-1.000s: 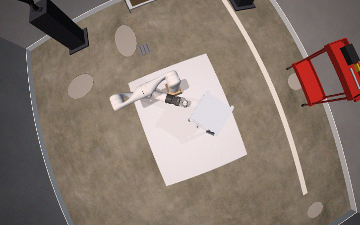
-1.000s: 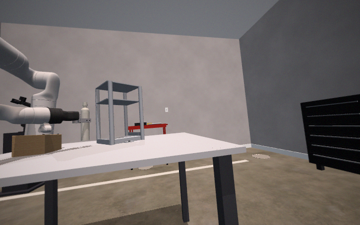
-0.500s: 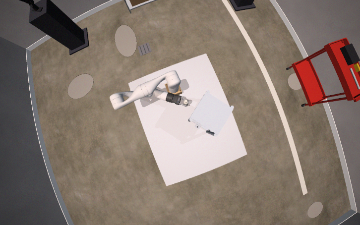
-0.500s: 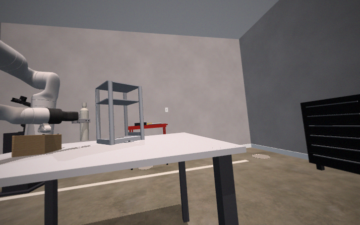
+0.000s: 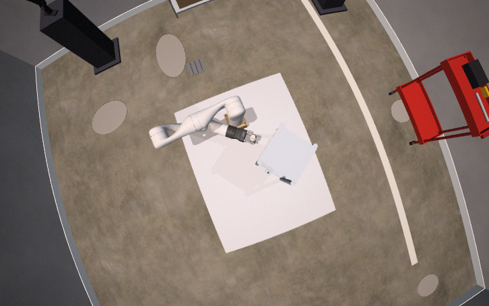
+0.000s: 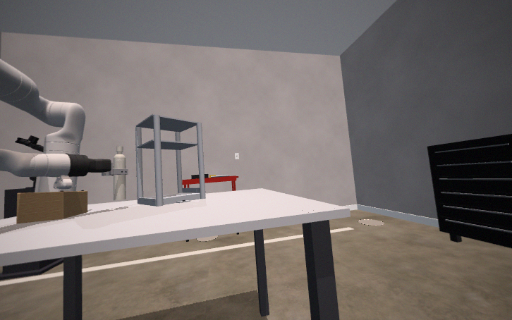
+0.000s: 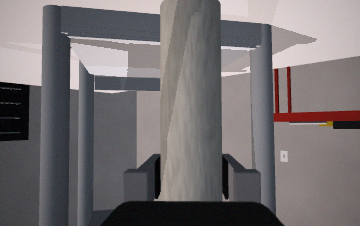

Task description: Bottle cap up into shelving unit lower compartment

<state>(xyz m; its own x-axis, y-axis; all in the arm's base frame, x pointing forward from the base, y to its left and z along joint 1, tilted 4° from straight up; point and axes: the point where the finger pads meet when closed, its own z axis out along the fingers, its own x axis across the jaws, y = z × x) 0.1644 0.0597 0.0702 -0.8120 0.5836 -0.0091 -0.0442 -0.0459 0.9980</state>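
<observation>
Claw is gripping bottle upright before shelf unit, probably keeping it vertical for entering between the unit's front posts.

Shelving unit: its open front faces the gripper. Passage lies between the two front posts; these bound the way at either side, the middle shelf above, the raised base below.
</observation>
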